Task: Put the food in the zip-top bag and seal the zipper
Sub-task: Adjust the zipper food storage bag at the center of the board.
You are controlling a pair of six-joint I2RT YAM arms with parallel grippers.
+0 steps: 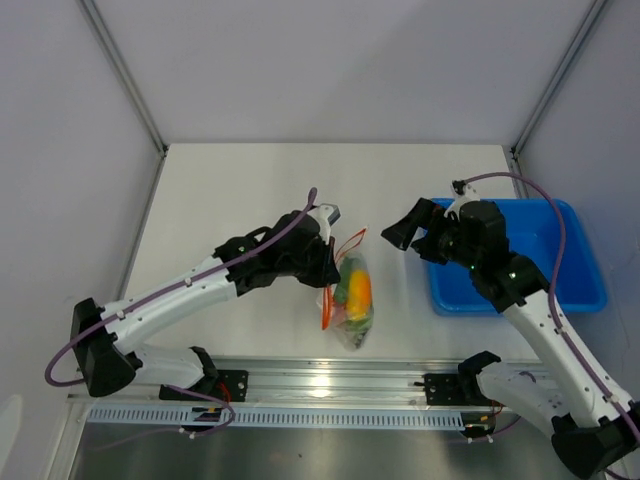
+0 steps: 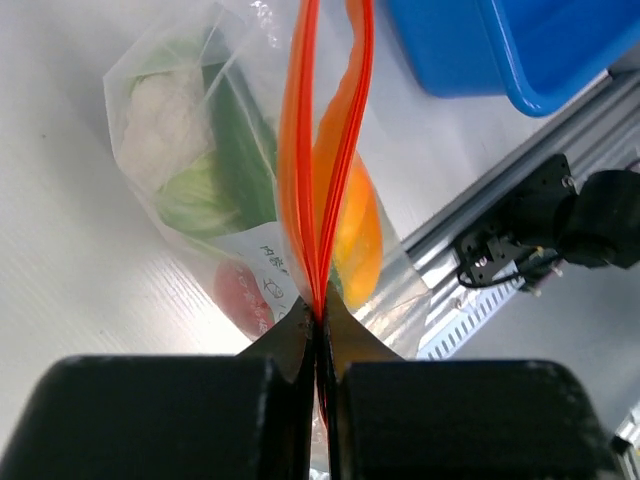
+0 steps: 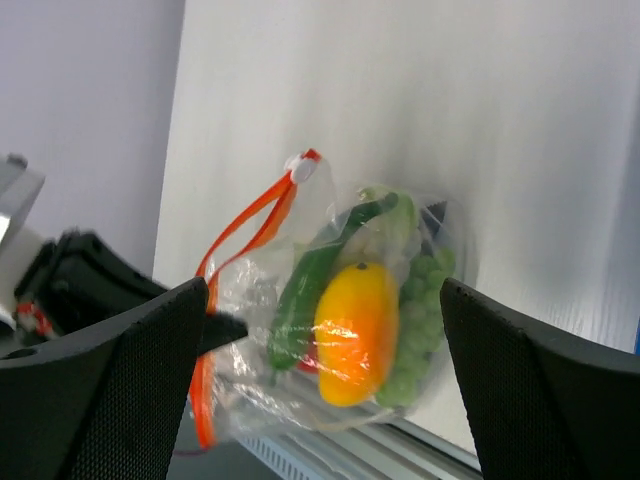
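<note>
**Food bagged, zipper pinched partway along**

Closest in, on the left wrist view: left gripper (image 2: 320, 330), black fingers (image 2: 290, 345) pressed together on the middle part of the orange-red zipper (image 2: 335, 150). Two strips joined at the pinch, parted just beyond it, running away side by side with a narrow gap between them.

Under and around the strips: the clear crinkly bag (image 2: 130, 80), with the food inside.
- Nearest the fingers, a red round bit (image 2: 245, 295).
- Right of the strips, a yellow-orange fruit (image 2: 360, 240).
- Farther off to the left, a green leafy piece (image 2: 190, 195) and a white lumpy piece (image 2: 170, 110).

Seen from above: a metal rail (image 1: 330, 380) along the near edge. Just past it, the bag hanging from the left gripper above the white counter (image 1: 240, 190), between the two arms. Left gripper at the middle of the bag's left side, on the zipper side.

Off to the right of the bag and not touching it: right gripper (image 1: 412, 238), fingers spread wide, nothing between them, aimed toward the bag. In its own wrist view, the bag framed between the two dark fingers. Zipper gaping there as a long loop on the bag's left side, with a small white slider tab at the far end.

Farthest right: a blue tray (image 1: 580, 290) on the counter, partly behind the right arm.
</note>
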